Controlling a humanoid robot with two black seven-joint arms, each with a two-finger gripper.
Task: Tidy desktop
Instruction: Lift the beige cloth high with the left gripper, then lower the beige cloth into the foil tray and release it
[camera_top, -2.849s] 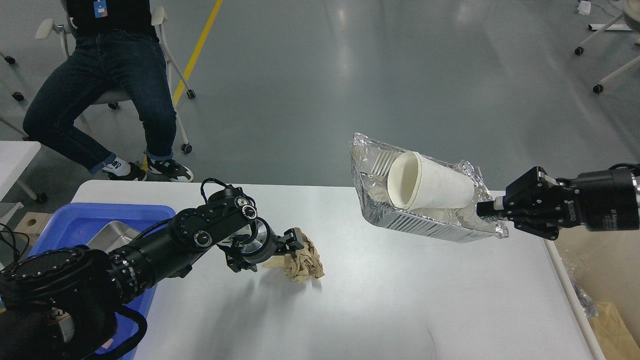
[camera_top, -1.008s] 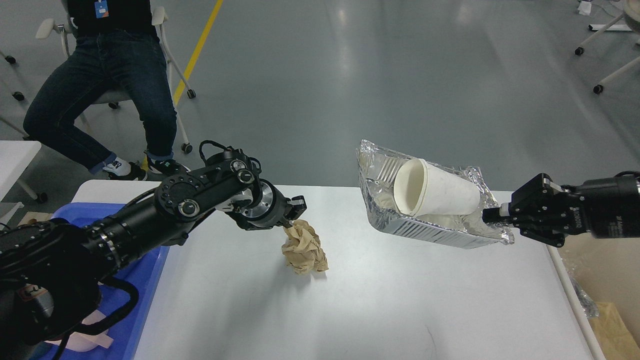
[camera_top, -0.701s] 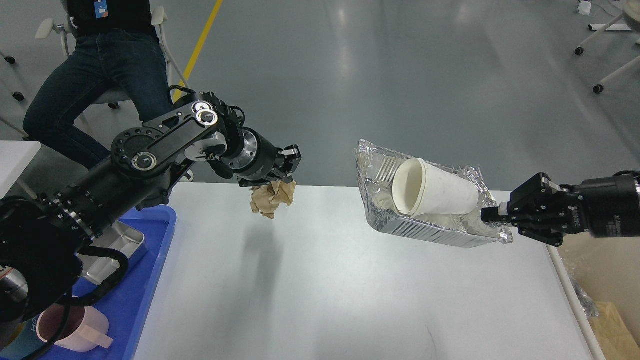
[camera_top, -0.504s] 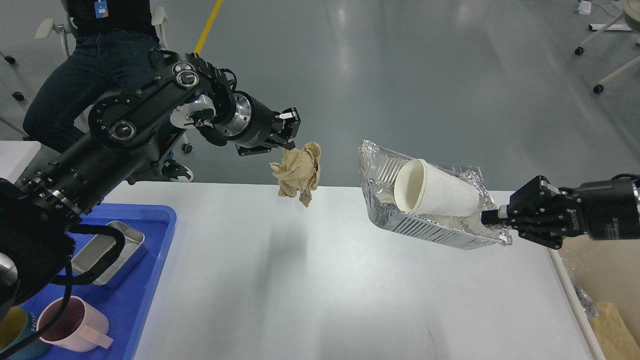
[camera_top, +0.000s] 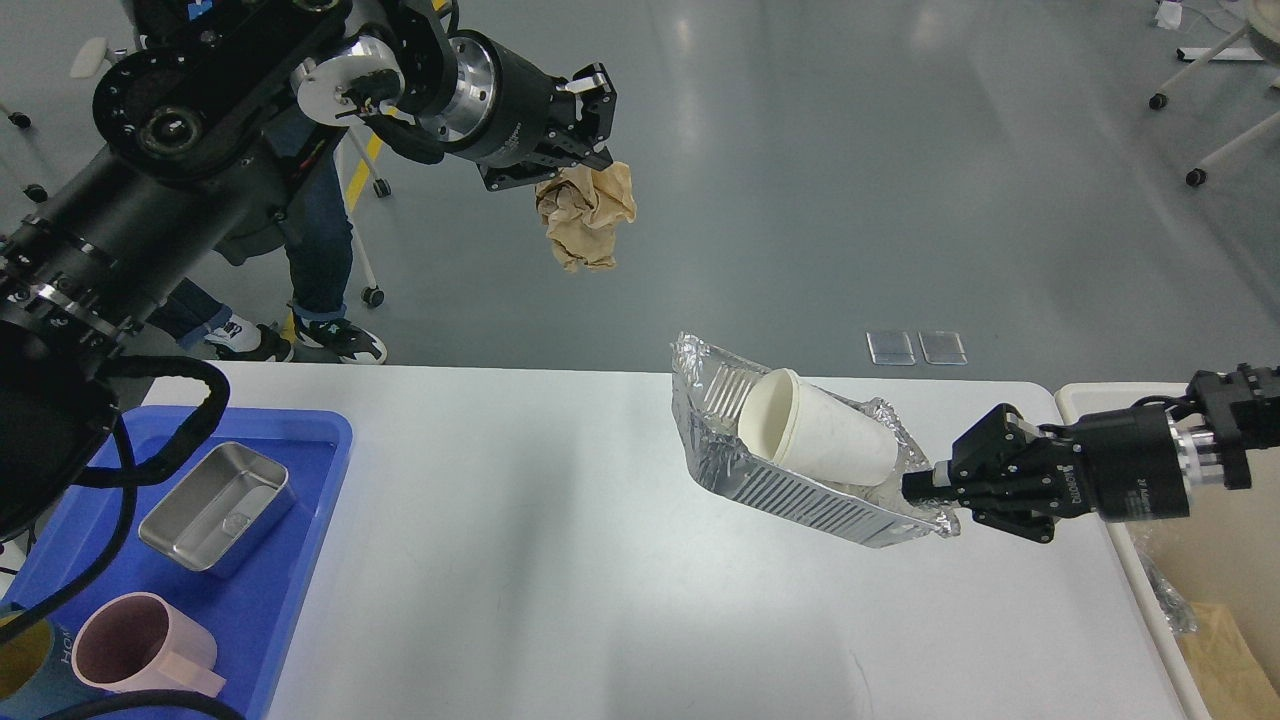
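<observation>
Left gripper (camera_top: 590, 150): high up, pinching the crumpled brown paper (camera_top: 585, 215)
Right gripper (camera_top: 925, 488): clamped on the foil tray (camera_top: 790, 490), fingertips hidden
Paper cup (camera_top: 820, 440): lying in the tray
Desktop (camera_top: 560, 580): below both, near edge cut off

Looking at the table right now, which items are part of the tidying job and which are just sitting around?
In the job:
- crumpled brown paper, held up by the left end effector
- foil tray with the paper cup in it, held by the right end effector
- desktop

Just lying about:
- blue tray
- metal tin
- pink mug
</observation>
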